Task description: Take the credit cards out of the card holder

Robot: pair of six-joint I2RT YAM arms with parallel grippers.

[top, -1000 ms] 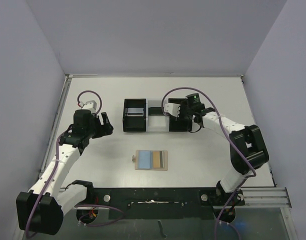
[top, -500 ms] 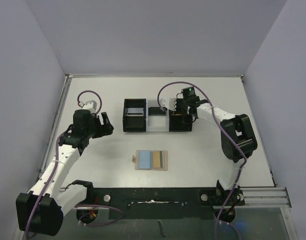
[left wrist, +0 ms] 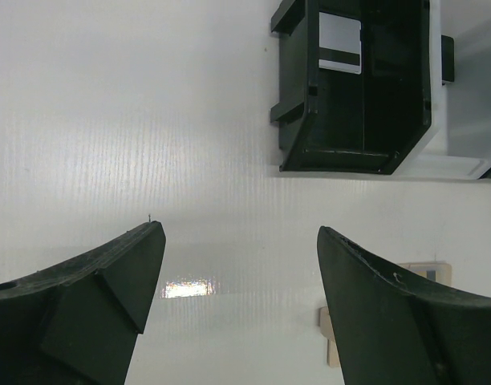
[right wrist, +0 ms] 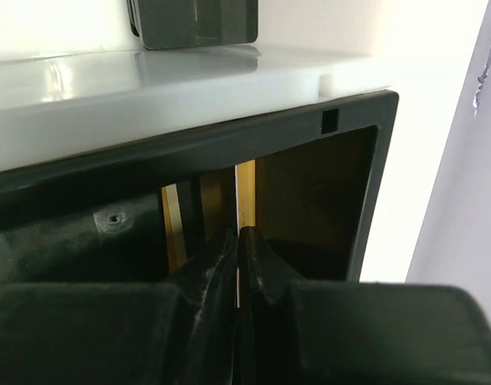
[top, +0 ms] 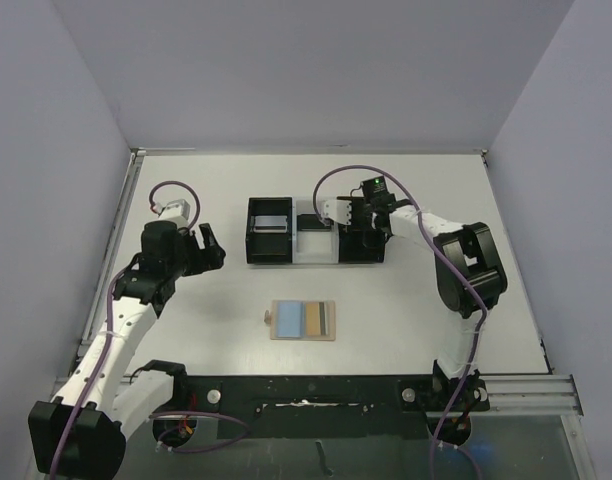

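Observation:
The tan card holder (top: pixel 312 321) lies flat at the table's front centre. A light blue-grey credit card (top: pixel 285 320) shows on its left part and a dark striped card (top: pixel 327 320) at its right end. My right gripper (top: pixel 358 226) is down in the right compartment of the black-and-white tray (top: pixel 314 255). In the right wrist view it (right wrist: pixel 238 234) is shut on a thin yellow credit card (right wrist: pixel 245 192) held edge-on. My left gripper (top: pixel 208 248) is open and empty, left of the tray; its fingers (left wrist: pixel 117 273) hover over bare table.
The tray's left black compartment (left wrist: pixel 302 88) holds a grey card with a dark stripe (left wrist: pixel 340 44). A corner of the card holder (left wrist: pixel 329 330) shows beside the left gripper's right finger. Purple walls enclose the table on the left, back and right.
My right gripper has turned and gone down into the tray's right compartment, and its elbow has swung inward. My left arm has shifted slightly. The card holder has not moved.

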